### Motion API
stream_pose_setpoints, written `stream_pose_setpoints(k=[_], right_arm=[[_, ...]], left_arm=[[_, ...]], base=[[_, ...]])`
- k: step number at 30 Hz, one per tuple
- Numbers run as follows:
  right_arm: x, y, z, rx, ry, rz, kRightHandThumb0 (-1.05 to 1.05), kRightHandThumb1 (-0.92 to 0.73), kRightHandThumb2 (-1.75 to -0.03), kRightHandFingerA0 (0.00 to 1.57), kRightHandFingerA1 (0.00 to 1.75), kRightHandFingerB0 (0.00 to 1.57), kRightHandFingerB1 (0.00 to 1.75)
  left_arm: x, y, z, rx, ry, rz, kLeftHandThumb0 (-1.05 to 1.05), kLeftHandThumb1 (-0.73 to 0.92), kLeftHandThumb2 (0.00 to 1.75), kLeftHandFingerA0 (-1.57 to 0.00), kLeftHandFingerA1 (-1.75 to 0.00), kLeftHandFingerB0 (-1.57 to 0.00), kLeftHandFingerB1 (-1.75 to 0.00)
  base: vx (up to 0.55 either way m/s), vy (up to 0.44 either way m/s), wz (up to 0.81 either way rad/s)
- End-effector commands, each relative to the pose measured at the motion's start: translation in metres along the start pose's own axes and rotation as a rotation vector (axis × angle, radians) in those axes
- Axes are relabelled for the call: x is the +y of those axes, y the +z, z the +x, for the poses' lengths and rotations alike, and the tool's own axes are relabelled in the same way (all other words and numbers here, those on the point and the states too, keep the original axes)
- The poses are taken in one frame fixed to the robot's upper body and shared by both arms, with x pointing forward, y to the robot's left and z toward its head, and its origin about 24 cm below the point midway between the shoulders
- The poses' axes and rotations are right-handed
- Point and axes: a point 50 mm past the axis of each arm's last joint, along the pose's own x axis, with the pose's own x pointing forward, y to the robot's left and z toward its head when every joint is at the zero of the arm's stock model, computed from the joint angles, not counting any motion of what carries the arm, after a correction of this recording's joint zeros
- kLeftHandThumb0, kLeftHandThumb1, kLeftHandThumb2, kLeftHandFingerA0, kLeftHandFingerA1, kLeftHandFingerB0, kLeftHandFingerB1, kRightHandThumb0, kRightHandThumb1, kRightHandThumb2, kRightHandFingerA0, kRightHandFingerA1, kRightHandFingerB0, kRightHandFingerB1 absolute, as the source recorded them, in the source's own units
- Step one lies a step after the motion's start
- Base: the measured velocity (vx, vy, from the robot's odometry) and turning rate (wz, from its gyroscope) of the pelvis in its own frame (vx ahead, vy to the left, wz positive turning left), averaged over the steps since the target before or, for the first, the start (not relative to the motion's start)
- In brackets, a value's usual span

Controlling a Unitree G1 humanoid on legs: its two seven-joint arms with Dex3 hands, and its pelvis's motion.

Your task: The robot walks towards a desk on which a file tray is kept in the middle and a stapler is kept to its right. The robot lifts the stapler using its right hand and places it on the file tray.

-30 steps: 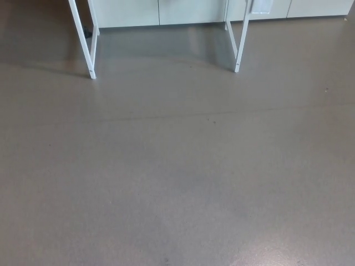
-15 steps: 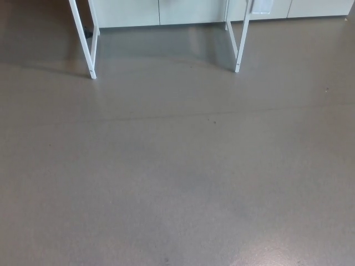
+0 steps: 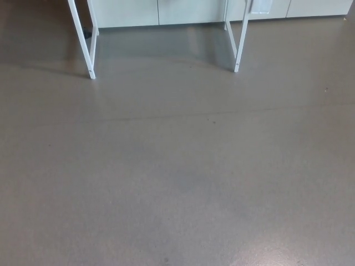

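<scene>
Neither the left hand nor the right hand shows in the head view, so how their fingers stand cannot be told. No arm or forearm comes in from either side.

The head view looks down on a wide stretch of grey-brown floor (image 3: 177,166) that fills nearly the whole picture. At the top edge stand two white supports. The left desk leg (image 3: 83,43) is made of two thin bars, one slanted and one nearly upright, that meet at a single foot on the floor. The right desk leg (image 3: 239,44) is built the same way, and its bars also join at one foot. The two feet are well apart, with bare floor between them. The desk top lies above the picture's edge, so the stapler and the file tray are out of sight and their places cannot be told.

Behind the legs runs a row of pale cabinet fronts (image 3: 127,12), reaching down to the floor. A small white piece (image 3: 260,5) hangs beside the upper part of the right desk leg.

A faint line (image 3: 166,117) crosses the floor from side to side. A dark speck (image 3: 165,259) lies near the bottom edge, and a pale patch of glare (image 3: 288,256) shows toward the bottom right corner.
</scene>
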Motion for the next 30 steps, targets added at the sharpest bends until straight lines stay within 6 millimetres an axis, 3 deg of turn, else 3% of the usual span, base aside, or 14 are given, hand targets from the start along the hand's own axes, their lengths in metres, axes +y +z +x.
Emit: stream_pose_setpoints(k=[1, 6, 7, 9, 12, 13, 14, 16, 19, 24, 30], right_arm=[[-0.006, 0.0, -0.002, -0.01, -0.016, -0.001, -0.56, -0.63, -0.59, 0.14, 0.29, 0.0, 0.17], [-0.006, 0.0, -0.002, -0.01, -0.016, -0.001, -0.56, -0.63, -0.59, 0.14, 0.29, 0.0, 0.17], [-0.006, 0.0, -0.002, -0.01, -0.016, -0.001, -0.56, -0.63, -0.59, 0.14, 0.29, 0.0, 0.17], [-0.006, 0.001, -0.002, -0.014, -0.017, 0.003, -0.56, -0.63, -0.59, 0.14, 0.29, 0.0, 0.17], [-0.006, 0.001, -0.002, -0.014, -0.017, 0.003, -0.56, -0.63, -0.59, 0.14, 0.29, 0.0, 0.17], [-0.006, 0.001, -0.002, -0.014, -0.017, 0.003, -0.56, -0.63, -0.59, 0.14, 0.29, 0.0, 0.17], [-0.006, 0.001, -0.002, -0.016, -0.017, 0.005, -0.56, -0.63, -0.59, 0.14, 0.29, 0.0, 0.17], [-0.006, 0.001, -0.002, -0.016, -0.017, 0.006, -0.56, -0.63, -0.59, 0.14, 0.29, 0.0, 0.17], [-0.005, 0.001, -0.002, -0.016, -0.017, 0.008, -0.56, -0.63, -0.59, 0.14, 0.29, 0.0, 0.17], [-0.005, 0.001, -0.002, -0.016, -0.016, 0.008, -0.56, -0.63, -0.59, 0.14, 0.29, 0.0, 0.17], [-0.005, 0.001, -0.002, -0.018, -0.018, 0.01, -0.56, -0.63, -0.59, 0.14, 0.29, 0.0, 0.17]], left_arm=[[0.004, 0.005, -0.002, -0.016, 0.006, -0.04, -0.31, 0.37, 0.51, -0.68, -0.47, -0.72, -0.45], [0.005, 0.005, 0.001, 0.025, 0.026, 0.03, -0.44, 0.36, 0.52, -0.73, -0.45, -0.77, -0.44], [0.004, 0.006, 0.0, 0.008, 0.017, 0.045, -0.49, 0.34, 0.59, -0.68, -0.48, -0.73, -0.48], [0.001, 0.009, 0.001, -0.012, 0.009, 0.001, -0.36, 0.37, 0.51, -0.7, -0.46, -0.74, -0.45], [0.001, 0.01, 0.001, -0.007, 0.014, 0.032, -0.39, 0.38, 0.52, -0.71, -0.46, -0.74, -0.44], [0.001, 0.01, 0.001, -0.008, 0.01, 0.035, -0.47, 0.35, 0.65, -0.67, -0.53, -0.67, -0.5], [0.0, 0.011, 0.001, -0.008, 0.017, 0.045, -0.4, 0.38, 0.52, -0.71, -0.45, -0.74, -0.44], [0.0, 0.012, 0.001, -0.012, 0.013, -0.033, -0.32, 0.37, 0.51, -0.68, -0.47, -0.73, -0.45], [-0.001, 0.014, -0.002, -0.015, 0.021, 0.028, -0.36, 0.39, 0.52, -0.68, -0.45, -0.72, -0.44], [-0.001, 0.014, 0.001, 0.0, 0.035, -0.012, -0.34, 0.34, 0.5, -0.72, -0.48, -0.76, -0.46], [-0.003, 0.016, -0.004, -0.024, 0.007, 0.028, -0.33, 0.41, 0.52, -0.66, -0.45, -0.69, -0.44]], base=[[0.0, 0.0, 0.0], [0.0, 0.0, 0.0], [0.0, 0.0, 0.0], [0.0, 0.0, 0.0], [0.04, -0.012, -0.03], [0.09, -0.032, 0.02], [0.04, -0.035, 0.16], [0.0, 0.021, 0.16], [0.0, 0.02, 0.01], [0.05, 0.095, -0.06], [0.15, 0.233, -0.24]])
